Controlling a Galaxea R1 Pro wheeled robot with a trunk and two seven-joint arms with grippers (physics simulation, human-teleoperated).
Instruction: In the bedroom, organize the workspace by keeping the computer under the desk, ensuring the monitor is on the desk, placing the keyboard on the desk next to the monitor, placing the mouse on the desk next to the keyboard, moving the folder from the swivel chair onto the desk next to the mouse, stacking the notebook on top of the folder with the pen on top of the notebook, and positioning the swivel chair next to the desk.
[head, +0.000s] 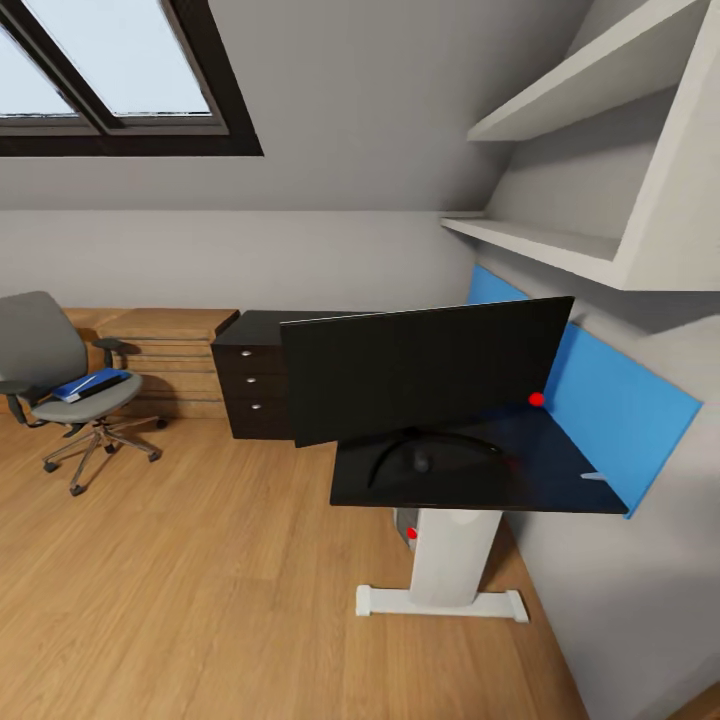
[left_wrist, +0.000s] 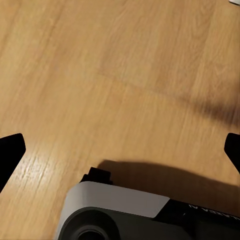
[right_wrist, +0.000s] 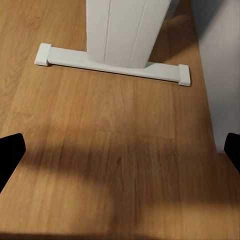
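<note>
Here, in order of size:
Desk (head: 560, 470): black top on a white leg against the right wall.
Monitor (head: 420, 372): stands on the desk, screen facing the room.
Chair (head: 50, 370): well apart from the desk, at far left.
Computer (head: 408, 527): under the desk, mostly hidden behind the leg.
Folder (head: 92, 384): blue, lying on the chair seat.
Left gripper (left_wrist: 120, 150): fingers spread wide over bare floor, holding nothing.
Right gripper (right_wrist: 120, 150): likewise wide apart and empty, near the desk's foot bar (right_wrist: 112, 64).

Both the left gripper (left_wrist: 120, 150) and the right gripper (right_wrist: 120, 150) point downward, jaws spread wide.
</note>
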